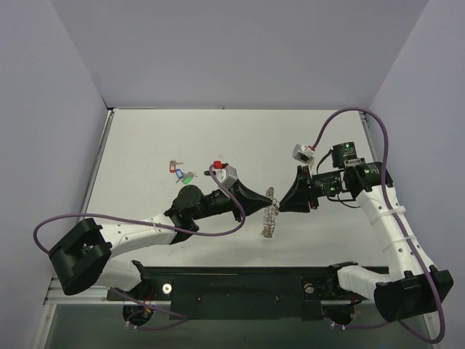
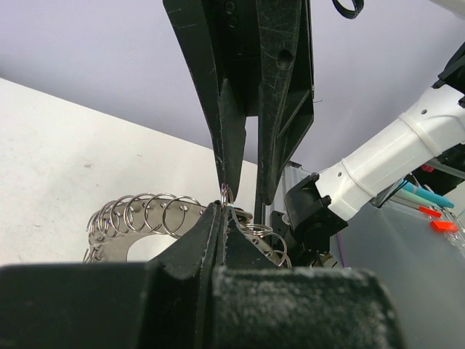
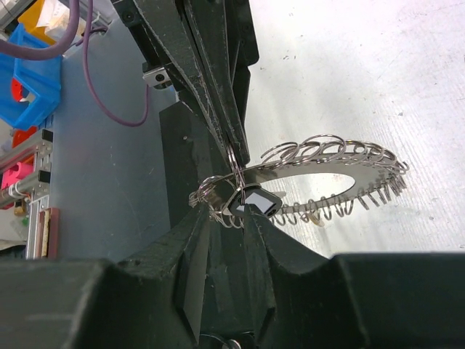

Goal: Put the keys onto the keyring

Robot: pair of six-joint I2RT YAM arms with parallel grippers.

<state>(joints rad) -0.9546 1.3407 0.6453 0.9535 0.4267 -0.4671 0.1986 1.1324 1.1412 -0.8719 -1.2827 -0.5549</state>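
With the keyring (image 1: 269, 217) clamped in the fully closed left jaws and a black-tagged key (image 3: 254, 201) (apparently) at it just beyond the nearly closed right jaws, threading is judged barely begun, the other keys (image 1: 180, 172) being left on the tabletop (image 1: 327, 145) at its ten o'clock.

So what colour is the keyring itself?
Silver, bare shiny metal. The keyring shows best in the right wrist view.

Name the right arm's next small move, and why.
Probably close the right gripper to take hold at the small rings. The left gripper is shut on the keyring's edge, and the black-tagged key sits just beyond the empty right jaws, right at the small rings.
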